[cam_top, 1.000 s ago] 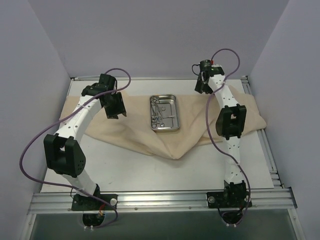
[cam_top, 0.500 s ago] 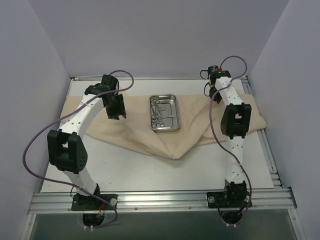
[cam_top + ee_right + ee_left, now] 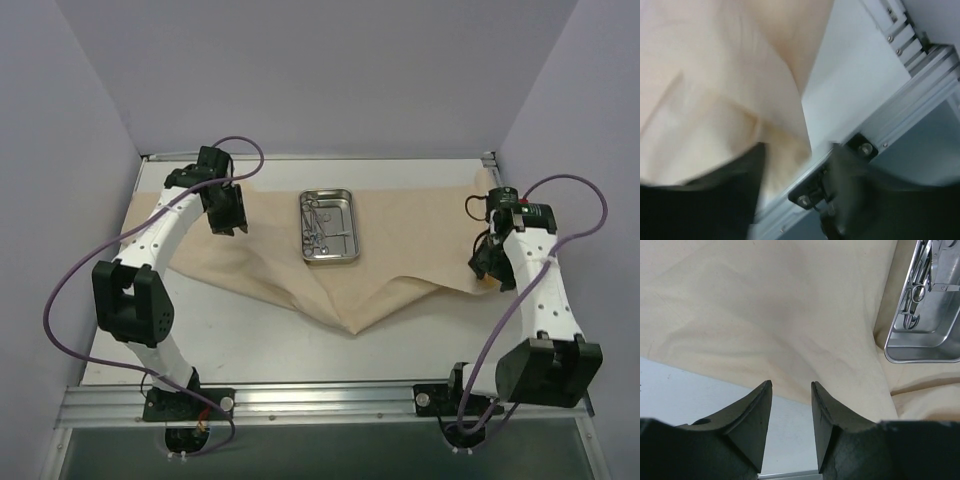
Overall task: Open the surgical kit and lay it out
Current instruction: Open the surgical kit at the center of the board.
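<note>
The beige cloth wrap (image 3: pixel 270 260) lies spread over the table. The steel tray (image 3: pixel 329 227) stands on it near the back, with several silver ring-handled instruments (image 3: pixel 318 225) inside. My left gripper (image 3: pixel 226 211) hovers over the cloth's left part. In the left wrist view it (image 3: pixel 791 390) is open and empty above the cloth (image 3: pixel 765 315), with the tray (image 3: pixel 927 342) and instruments (image 3: pixel 919 287) at the upper right. My right gripper (image 3: pixel 488 268) is at the cloth's right edge. In the blurred right wrist view its jaws (image 3: pixel 799 146) stand apart with a cloth fold (image 3: pixel 785 145) between them.
Purple cables loop from both arms. An aluminium rail (image 3: pixel 320 395) runs along the near table edge, another along the right side (image 3: pixel 900 115). White table surface (image 3: pixel 260 340) shows in front of the cloth's pointed front corner (image 3: pixel 352 328). Grey walls enclose three sides.
My right arm has swung from the back of the table to the cloth's right front edge. The cloth's bunched right side is now lifted and pulled towards the front right. My left gripper has barely moved.
</note>
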Tool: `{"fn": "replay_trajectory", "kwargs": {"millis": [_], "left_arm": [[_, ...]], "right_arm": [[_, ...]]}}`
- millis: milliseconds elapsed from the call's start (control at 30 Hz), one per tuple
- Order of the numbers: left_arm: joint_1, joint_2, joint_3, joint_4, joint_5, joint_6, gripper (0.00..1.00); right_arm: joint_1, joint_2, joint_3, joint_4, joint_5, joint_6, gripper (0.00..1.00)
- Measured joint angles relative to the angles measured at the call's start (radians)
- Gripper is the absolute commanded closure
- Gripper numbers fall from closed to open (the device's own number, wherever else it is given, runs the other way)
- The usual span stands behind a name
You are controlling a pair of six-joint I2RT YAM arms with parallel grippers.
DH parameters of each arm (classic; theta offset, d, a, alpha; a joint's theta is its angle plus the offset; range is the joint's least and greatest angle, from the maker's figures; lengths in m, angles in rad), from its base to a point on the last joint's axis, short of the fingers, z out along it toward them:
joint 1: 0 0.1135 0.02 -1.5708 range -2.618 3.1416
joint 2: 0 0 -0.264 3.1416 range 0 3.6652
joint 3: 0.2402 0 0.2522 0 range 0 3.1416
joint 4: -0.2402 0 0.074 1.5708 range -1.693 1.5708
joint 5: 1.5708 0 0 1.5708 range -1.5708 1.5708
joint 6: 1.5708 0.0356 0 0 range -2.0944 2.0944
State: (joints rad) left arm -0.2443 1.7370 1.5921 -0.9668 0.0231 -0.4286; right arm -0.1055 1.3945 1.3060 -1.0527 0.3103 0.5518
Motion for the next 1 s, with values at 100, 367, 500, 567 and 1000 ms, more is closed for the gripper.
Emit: {"fn": "replay_trajectory", "kwargs": {"millis": [100, 367, 500, 567, 1000], "left_arm": [[0.020, 0.000, 0.000, -0.001, 0.003, 0.001, 0.54], [0.067, -0.002, -0.008, -0.001, 0.004, 0.003, 0.53], [0.066, -0.018, -0.040, -0.006, 0.003, -0.002, 0.53], [0.067, -0.039, -0.055, -0.014, 0.000, -0.009, 0.53], [0.113, -0.246, -0.171, -0.056, -0.042, -0.145, 0.54]], "right_arm": [[-0.005, -0.169, -0.094, -0.065, -0.082, 0.006, 0.00], [-0.004, -0.093, -0.003, 0.148, -0.342, -0.091, 0.00], [0.039, -0.040, 0.012, 0.349, -0.550, -0.131, 0.01], [0.143, 0.027, 0.064, 0.420, -0.584, -0.171, 0.07], [0.680, 0.649, 0.591, 0.730, -0.675, -0.343, 0.43]]}}
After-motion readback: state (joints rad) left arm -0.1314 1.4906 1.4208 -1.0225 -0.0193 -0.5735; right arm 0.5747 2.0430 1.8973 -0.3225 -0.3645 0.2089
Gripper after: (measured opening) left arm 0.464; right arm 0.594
